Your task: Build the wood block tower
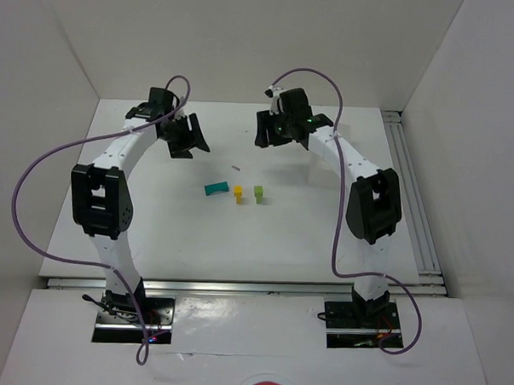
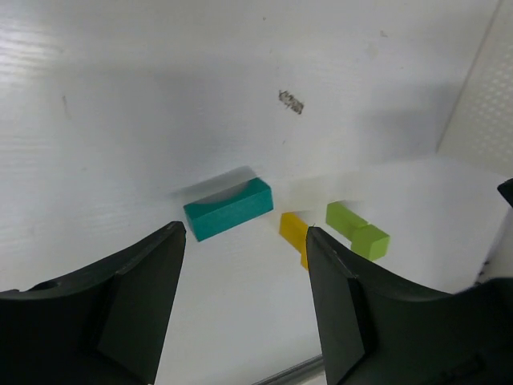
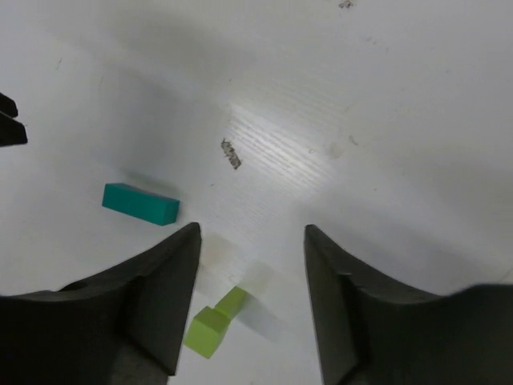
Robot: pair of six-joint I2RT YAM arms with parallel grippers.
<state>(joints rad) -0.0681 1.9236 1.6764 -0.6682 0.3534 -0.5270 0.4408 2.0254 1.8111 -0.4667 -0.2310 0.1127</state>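
Three small blocks lie apart in a row mid-table: a teal arch piece (image 1: pixel 215 189) with its cut-out facing down, a yellow post (image 1: pixel 238 192) and a lime-green post (image 1: pixel 259 193). My left gripper (image 1: pixel 189 140) is open and empty, hovering behind and left of them. Its wrist view shows the teal arch (image 2: pixel 228 208), yellow post (image 2: pixel 293 228) and lime post (image 2: pixel 358 231) just beyond the open gripper (image 2: pixel 244 233). My right gripper (image 1: pixel 272 132) is open and empty behind the row. Its wrist view shows the teal arch (image 3: pixel 140 204) and lime post (image 3: pixel 215 322) below the open gripper (image 3: pixel 250 231). The yellow post is hidden there.
A small dark scuff (image 1: pixel 236 168) marks the table behind the blocks. Metal rails (image 1: pixel 411 191) run along the table's right edge. White walls enclose the back and sides. Purple cables loop off both arms.
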